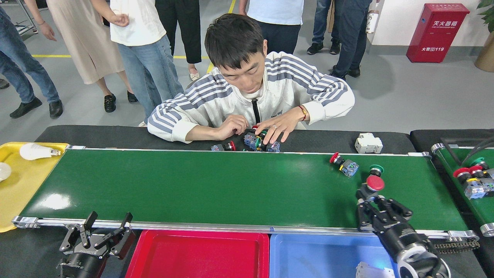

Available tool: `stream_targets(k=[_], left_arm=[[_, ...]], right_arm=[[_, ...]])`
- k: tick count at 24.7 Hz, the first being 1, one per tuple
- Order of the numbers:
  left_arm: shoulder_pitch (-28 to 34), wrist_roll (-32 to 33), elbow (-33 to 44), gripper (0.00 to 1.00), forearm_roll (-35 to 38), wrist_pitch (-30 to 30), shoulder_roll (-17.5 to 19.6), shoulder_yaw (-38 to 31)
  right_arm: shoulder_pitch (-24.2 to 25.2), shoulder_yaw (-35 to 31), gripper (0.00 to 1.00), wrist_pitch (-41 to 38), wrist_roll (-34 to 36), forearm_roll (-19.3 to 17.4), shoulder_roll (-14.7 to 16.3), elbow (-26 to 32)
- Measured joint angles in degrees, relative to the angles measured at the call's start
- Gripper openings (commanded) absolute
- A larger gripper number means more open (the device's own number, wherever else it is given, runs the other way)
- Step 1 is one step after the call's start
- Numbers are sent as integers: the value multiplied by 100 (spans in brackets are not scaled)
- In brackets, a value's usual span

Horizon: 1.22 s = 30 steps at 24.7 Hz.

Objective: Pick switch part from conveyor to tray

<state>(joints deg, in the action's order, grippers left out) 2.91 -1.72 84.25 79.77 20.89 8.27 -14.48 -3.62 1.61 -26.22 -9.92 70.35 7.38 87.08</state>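
Red-capped switch part (373, 184) at right gripper (366, 197) tips – grip unclear; left gripper (109, 224) open, idle – next: clamp, lift to blue tray (328, 251).

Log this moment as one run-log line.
right hand: at red switch part, grip unclear | left hand: open, idle | conveyor

Factory demo floor: conveyor (216, 185), floor markings (115, 56), fire-extinguisher cabinet (437, 33).

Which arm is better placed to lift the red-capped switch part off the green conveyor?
Right: its claw is already at the red-capped switch part on the green conveyor. The left claw sits open off the belt's near-left edge.
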Motion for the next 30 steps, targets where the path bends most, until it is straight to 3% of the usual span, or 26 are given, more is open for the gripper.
stream_targets(k=[2,3,4,6,7,10,16,25,30], left_arm=[[0,10,-10,100,0,21,0,-1],[-11,14,-41,100,0,31,0,-1],[-40,18,-93,100,0,14,0,-2],[-142,23,-167,100,0,-27,0,-3],[-179,23,-179,100,0,-31,0,-5],[-207,24,-218,100,0,-66,2,-7],[-207,26,-235,100,0,-17,150,-5],[-40,27,-204,100,6,3,179,15],[-28,28,-63,100,6,4,179,46]], right_arm=[[-28,566,2,-340,0,55,-25,24],[-77,1014,7,-435,0,163,-39,25],[-140,1357,23,-491,0,297,-53,12],[-251,1889,84,-522,0,615,-226,-102],[-258,2065,99,-531,0,756,-415,-177],[-261,2266,99,-537,1,977,-775,-293],[-262,2115,99,-474,13,949,-803,-145],[734,-158,98,1503,346,919,-1113,1046],[1481,-1139,98,1792,565,912,-1113,1233]])
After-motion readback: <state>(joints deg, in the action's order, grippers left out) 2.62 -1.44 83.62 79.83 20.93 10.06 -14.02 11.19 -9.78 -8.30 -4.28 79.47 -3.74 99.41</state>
